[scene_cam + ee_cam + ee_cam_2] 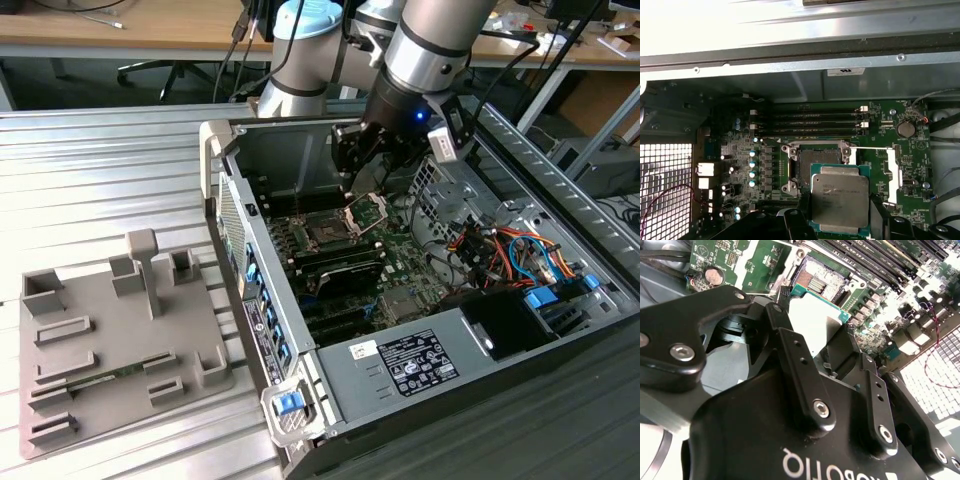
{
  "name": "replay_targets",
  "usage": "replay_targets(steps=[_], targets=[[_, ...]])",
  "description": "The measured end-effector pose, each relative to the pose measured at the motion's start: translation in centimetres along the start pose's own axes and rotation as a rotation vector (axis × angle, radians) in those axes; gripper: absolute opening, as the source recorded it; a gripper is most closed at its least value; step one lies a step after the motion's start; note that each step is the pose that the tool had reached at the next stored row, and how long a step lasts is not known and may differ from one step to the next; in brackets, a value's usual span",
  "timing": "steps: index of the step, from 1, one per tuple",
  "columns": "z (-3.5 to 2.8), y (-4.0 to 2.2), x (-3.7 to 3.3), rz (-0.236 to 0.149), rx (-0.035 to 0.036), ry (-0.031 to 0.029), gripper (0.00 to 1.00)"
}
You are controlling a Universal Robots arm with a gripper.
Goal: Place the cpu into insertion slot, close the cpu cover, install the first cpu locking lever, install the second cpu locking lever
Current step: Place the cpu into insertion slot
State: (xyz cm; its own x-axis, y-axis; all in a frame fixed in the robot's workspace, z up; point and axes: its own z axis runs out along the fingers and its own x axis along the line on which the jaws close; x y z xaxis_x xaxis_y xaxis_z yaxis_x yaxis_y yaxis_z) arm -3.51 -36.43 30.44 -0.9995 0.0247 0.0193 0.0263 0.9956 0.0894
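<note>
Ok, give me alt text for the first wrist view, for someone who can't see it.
The black gripper holds the cpu, a small flat square chip with a dull silver-grey metal top, partly hiding the silver-rimmed, dark-centred square insertion slot on a green motherboard inside a grey metal computer case.

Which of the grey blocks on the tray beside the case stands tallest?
The T-topped post near the tray's far edge; the rest are shorter.

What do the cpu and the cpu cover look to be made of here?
The cpu: dull grey metal top, matte, on a green board edge, likely a plated lid over laminate. The cpu cover: thin bright metal frame, glinting white in the light, probably stamped steel; exact metal unclear.
</note>
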Motion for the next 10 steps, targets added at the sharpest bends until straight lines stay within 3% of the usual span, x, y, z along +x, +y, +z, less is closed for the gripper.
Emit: replay_targets(steps=[10], targets=[[0.28,-0.03,-0.01,0.000,0.0001,0.0000,0.55]])
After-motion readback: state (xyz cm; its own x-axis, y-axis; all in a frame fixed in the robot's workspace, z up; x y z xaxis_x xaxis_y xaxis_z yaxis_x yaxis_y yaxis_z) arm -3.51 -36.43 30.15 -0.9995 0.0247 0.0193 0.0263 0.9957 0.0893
